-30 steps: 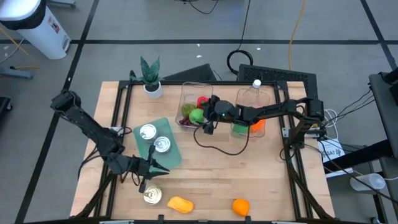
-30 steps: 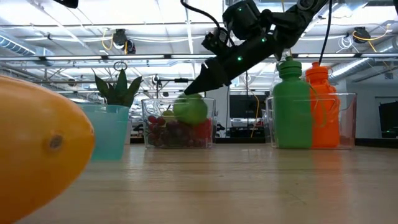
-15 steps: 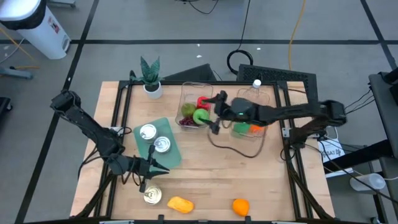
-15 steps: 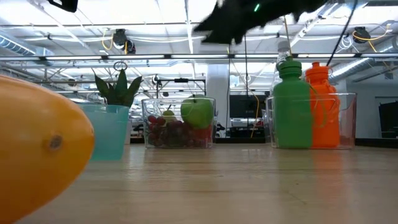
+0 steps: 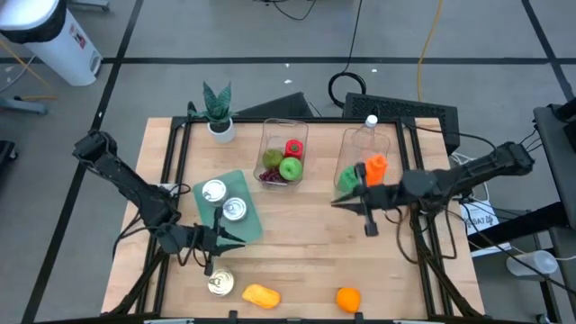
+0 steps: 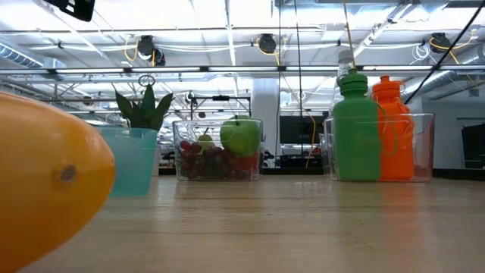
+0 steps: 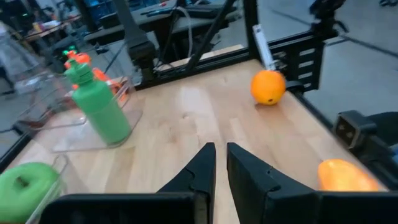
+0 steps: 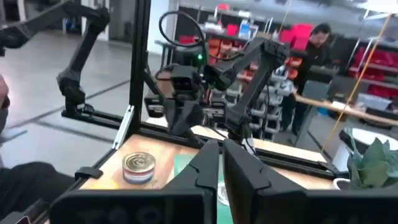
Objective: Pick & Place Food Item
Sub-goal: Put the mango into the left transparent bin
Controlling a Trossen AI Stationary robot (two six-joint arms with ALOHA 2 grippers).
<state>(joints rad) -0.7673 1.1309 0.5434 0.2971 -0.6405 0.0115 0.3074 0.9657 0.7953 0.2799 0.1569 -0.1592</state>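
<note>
**Even Overhead Light, Soft Focus Close Up**

Lit brightly and evenly from above in the high view, with only faint, short shadows on the wooden table (image 5: 297, 225). Backlit in the low view by long ceiling light strips (image 6: 227, 23), slightly blown out. Badly out of focus at the near yellow fruit (image 6: 45, 182) filling that view's left edge. Dimmer and cooler in both wrist views, smeared by blur, worst across the room behind. Mild glare on the clear bins (image 6: 220, 152).

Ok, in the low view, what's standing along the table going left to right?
Orange fruit, teal container with plant behind it, fruit bin with green apple, green bottle, orange bottle.
</note>
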